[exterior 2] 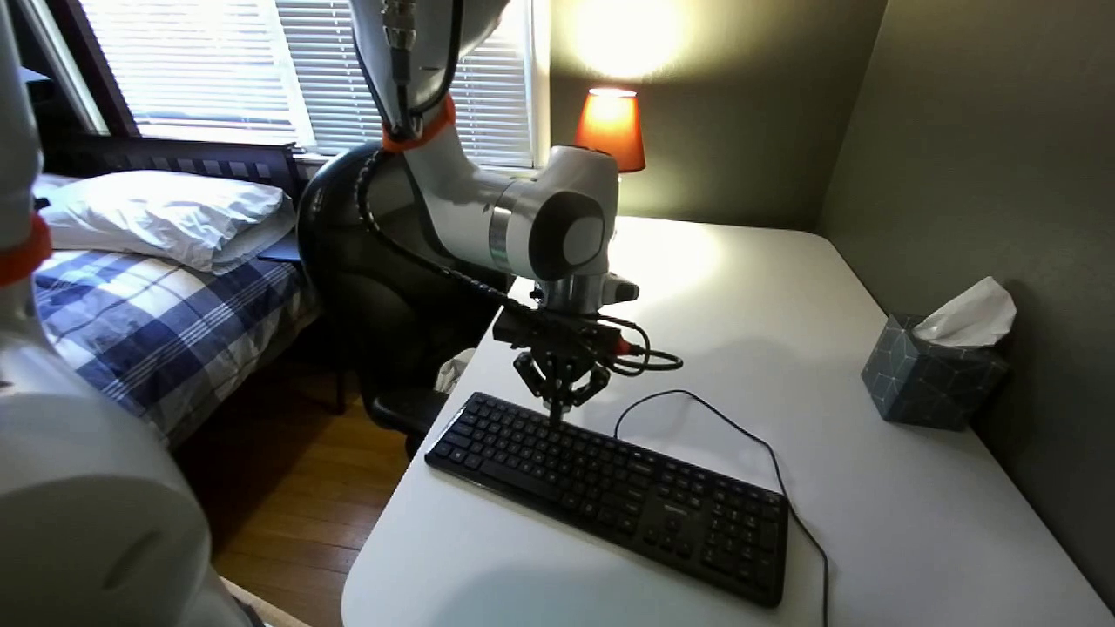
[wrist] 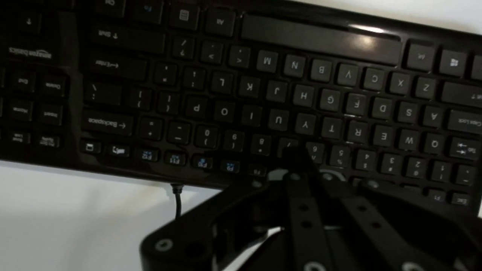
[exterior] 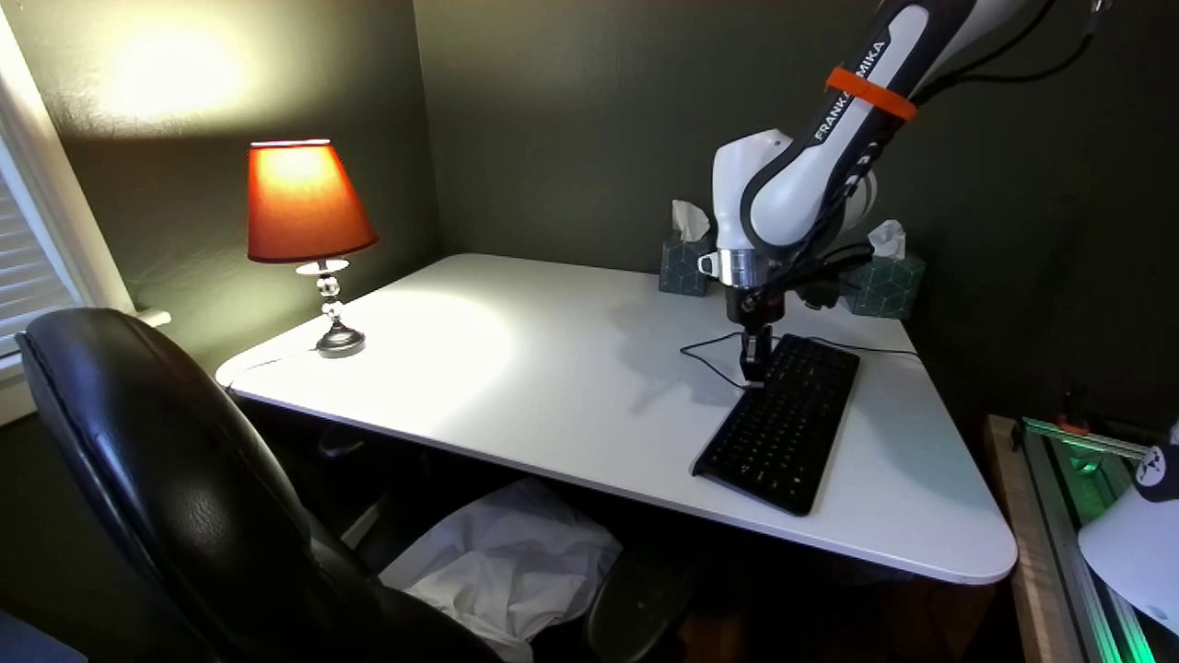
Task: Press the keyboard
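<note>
The keyboard is long, flat and black and lies on the white table in both exterior views; it also shows in an exterior view lengthwise. In the wrist view the keyboard fills most of the picture, its letters upside down. My gripper points down with its fingers together, nothing seen between them. Its tips are at the 6 and 7 keys and partly cover the 7. In the exterior views the gripper stands at the keyboard's cable-side edge, also seen here. I cannot tell whether the tips touch the keys.
The keyboard's thin cable curves over the white table. Tissue boxes stand at the back. A lamp with an orange shade stands at the far corner. A black chair is at the table's side.
</note>
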